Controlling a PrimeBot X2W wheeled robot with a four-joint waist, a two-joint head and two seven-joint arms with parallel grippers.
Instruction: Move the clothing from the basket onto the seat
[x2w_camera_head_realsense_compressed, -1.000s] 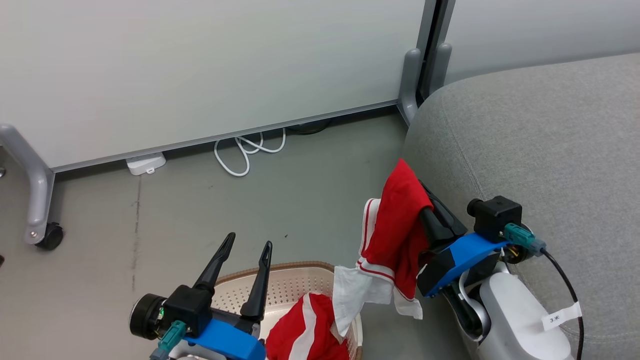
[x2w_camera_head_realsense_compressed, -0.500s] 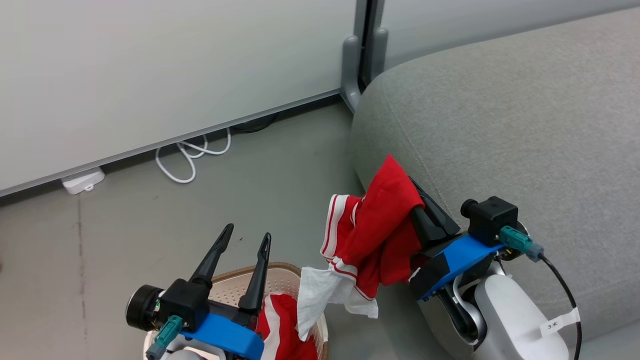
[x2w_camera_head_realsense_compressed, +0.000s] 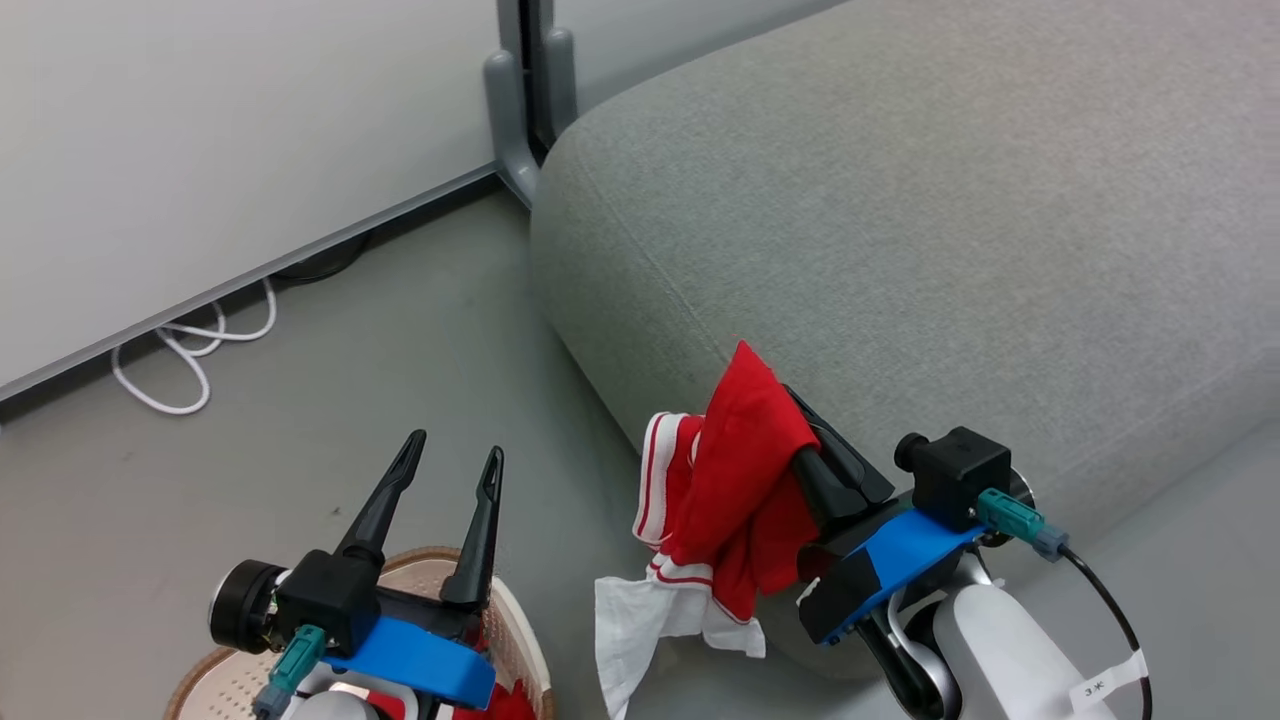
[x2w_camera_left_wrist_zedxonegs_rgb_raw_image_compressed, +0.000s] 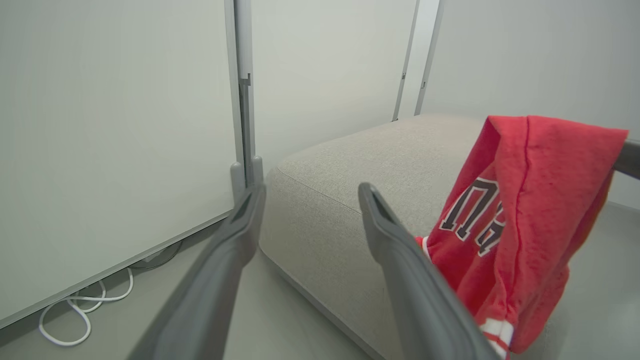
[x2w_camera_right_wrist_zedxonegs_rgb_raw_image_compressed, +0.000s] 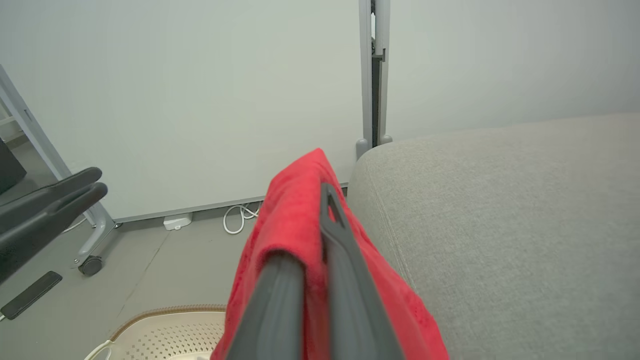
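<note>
The left gripper (x2w_camera_head_realsense_compressed: 455, 445) stands wide open and empty above the basket (x2w_camera_right_wrist_zedxonegs_rgb_raw_image_compressed: 170, 327), where a second red garment (x2w_camera_head_realsense_compressed: 505, 700) lies at the right rim. The other red garment (x2w_camera_head_realsense_compressed: 735, 470) is pinched in the fully closed right gripper (x2w_camera_head_realsense_compressed: 800, 425) and drapes down and to the left of its fingers, beside the rounded edge of the sofa (x2w_camera_head_realsense_compressed: 900, 250). I judge that the seat top lies ahead and to the right of this gripper, higher than the hanging cloth, so the right arm must carry it over that edge.

Red garment (x2w_camera_left_wrist_zedxonegs_rgb_raw_image_compressed: 545, 165), dark white-edged letters (x2w_camera_left_wrist_zedxonegs_rgb_raw_image_compressed: 470, 212), folded over, not legible
</note>
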